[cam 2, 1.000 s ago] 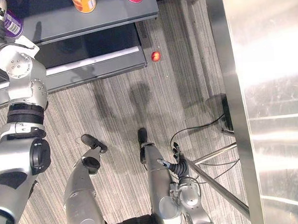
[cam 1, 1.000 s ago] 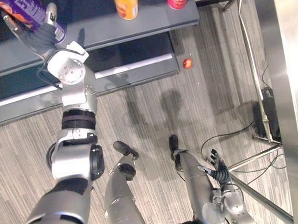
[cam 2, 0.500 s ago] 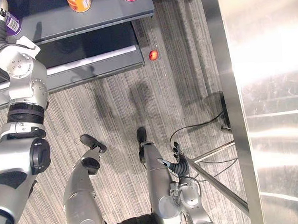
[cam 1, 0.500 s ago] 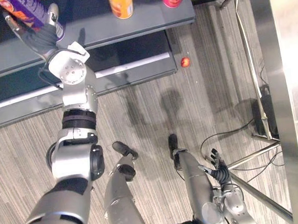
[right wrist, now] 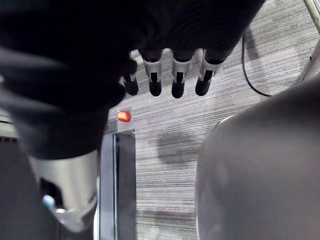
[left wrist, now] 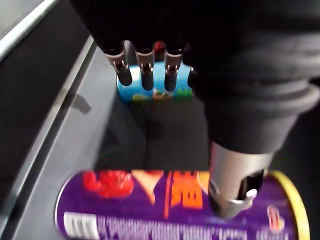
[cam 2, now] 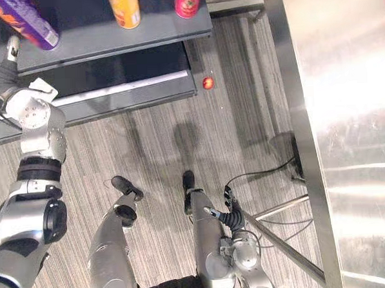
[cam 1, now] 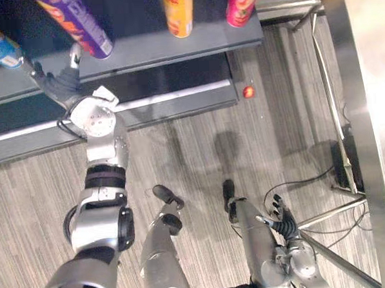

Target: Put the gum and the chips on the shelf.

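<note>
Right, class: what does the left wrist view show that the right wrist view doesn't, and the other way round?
Left wrist view: the purple chips can and a blue can on the grey shelf, past the open left hand. Right wrist view: a small red ball on the striped floor, past the open right hand. Shared: straight fingers, holding nothing.

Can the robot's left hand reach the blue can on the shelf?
Probably yes. The left hand is up at the shelf, its open fingers pointing at the blue can, with only bare shelf between them.
</note>
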